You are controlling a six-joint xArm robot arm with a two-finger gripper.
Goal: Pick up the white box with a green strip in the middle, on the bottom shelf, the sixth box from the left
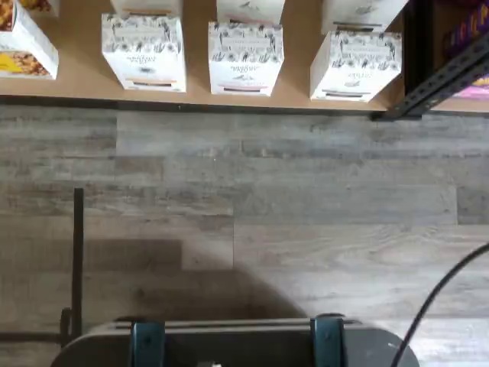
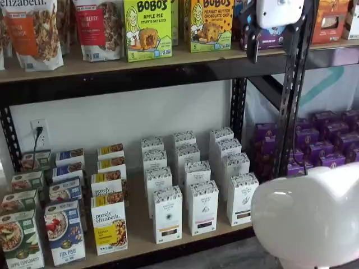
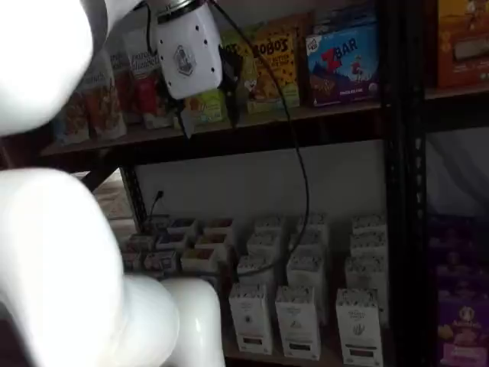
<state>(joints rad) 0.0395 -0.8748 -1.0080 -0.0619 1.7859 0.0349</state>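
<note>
The big black rack holds two wood boards. The top shelf has snack bags and Bobo's boxes. The bottom shelf has many small boxes in rows. The robot's fat white arm fills one corner in both shelf views.

On the bottom shelf stand three rows of white boxes side by side. The white box that the robot wants is at the front of the row next to the black post. Purple boxes sit past that post. This box also shows in a shelf view and in the wrist view, right at the shelf's edge above the gray floor.

The gripper hangs high, up by the top shelf, far from the box. Its black fingers are spread apart and hold nothing.

I think the job has only just begun. The step now is to go down to the box. To do it well, the gripper should drop low first, then line up straight with the front box. It should stay away from the black post. It must not bump the white box beside it. One finger should slide down each side of the box before any squeeze. The box is tall and thin, so it may tip if it gets a push.
</note>
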